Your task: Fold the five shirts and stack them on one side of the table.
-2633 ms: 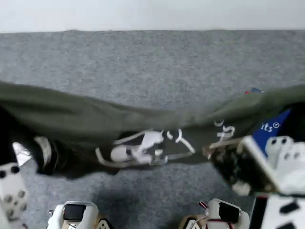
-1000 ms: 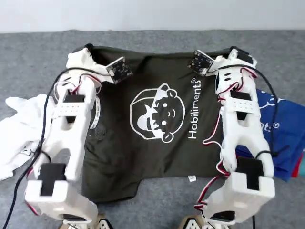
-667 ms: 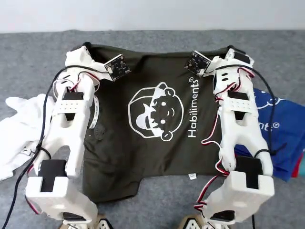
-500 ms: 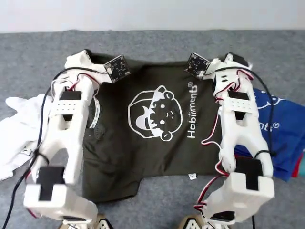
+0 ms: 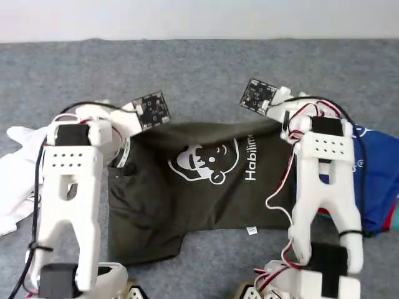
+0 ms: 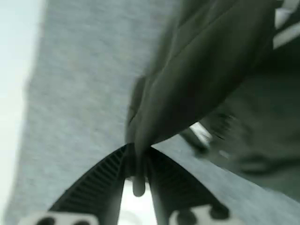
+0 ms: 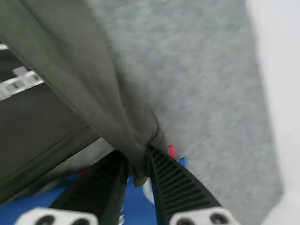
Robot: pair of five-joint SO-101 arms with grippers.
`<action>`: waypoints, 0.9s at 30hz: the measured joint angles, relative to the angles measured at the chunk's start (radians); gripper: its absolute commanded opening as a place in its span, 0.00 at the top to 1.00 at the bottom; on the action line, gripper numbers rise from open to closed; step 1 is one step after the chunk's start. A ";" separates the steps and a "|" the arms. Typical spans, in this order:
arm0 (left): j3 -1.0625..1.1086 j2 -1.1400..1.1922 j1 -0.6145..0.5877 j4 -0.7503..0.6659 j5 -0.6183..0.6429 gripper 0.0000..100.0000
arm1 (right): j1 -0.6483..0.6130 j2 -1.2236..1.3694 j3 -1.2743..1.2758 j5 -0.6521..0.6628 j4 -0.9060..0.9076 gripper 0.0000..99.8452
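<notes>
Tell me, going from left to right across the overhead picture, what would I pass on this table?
white shirt → left arm → dark green shirt → right arm → blue shirt

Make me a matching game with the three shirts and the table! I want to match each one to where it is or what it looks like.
Things:
1. green shirt
2. white shirt
3. blue shirt
4. table

Clues:
A. crumpled at the left side
B. grey, under everything
C. pinched by the left gripper and the right gripper
D. lying at the right side

Pairs: 1-C, 2-A, 3-D, 4-B
</notes>
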 measured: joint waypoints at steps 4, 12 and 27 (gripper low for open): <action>-0.002 -0.049 0.000 0.192 0.018 0.99 | 0.000 -0.074 0.000 0.000 0.175 0.99; -0.002 -0.078 0.000 0.451 0.020 0.99 | 0.000 -0.146 -0.002 0.000 0.471 0.99; 0.321 -0.081 0.000 0.457 -0.005 0.99 | 0.000 -0.147 0.176 0.000 0.614 0.99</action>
